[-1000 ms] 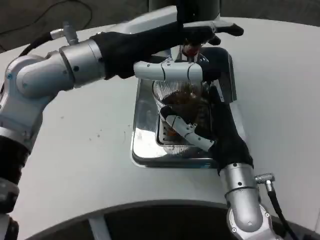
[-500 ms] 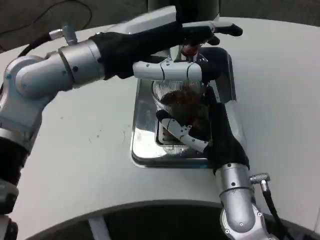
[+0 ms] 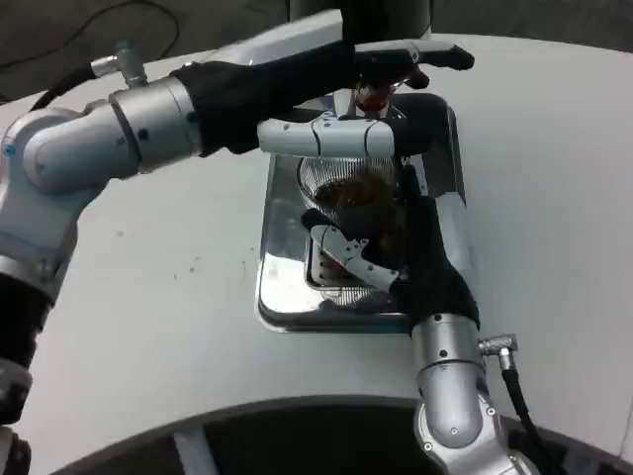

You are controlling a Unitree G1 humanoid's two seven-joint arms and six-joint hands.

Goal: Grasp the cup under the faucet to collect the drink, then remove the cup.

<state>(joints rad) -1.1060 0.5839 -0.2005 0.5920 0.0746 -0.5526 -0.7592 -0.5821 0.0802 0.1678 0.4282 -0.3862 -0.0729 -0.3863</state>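
A clear ribbed cup (image 3: pixel 346 198) holding brown drink stands on the metal drip tray (image 3: pixel 282 287) beneath the faucet (image 3: pixel 373 97). My right hand (image 3: pixel 396 252) is open around the cup from the near right side, its white fingers reaching across the cup's front. My left hand (image 3: pixel 341 94) reaches in from the left above the cup, its upper fingers lying on the red faucet lever (image 3: pixel 435 56) and a white finger stretched across the cup's rim. The cup's right wall is hidden behind my right hand.
The dark dispenser body (image 3: pixel 381 15) rises at the back of the tray. White tabletop (image 3: pixel 158 287) spreads to the left and right of the tray, with its curved front edge near the bottom of the picture.
My right forearm has swung leftwards and the hand has slid a little further left around the cup. The left arm and the whole picture have shifted slightly up and left.
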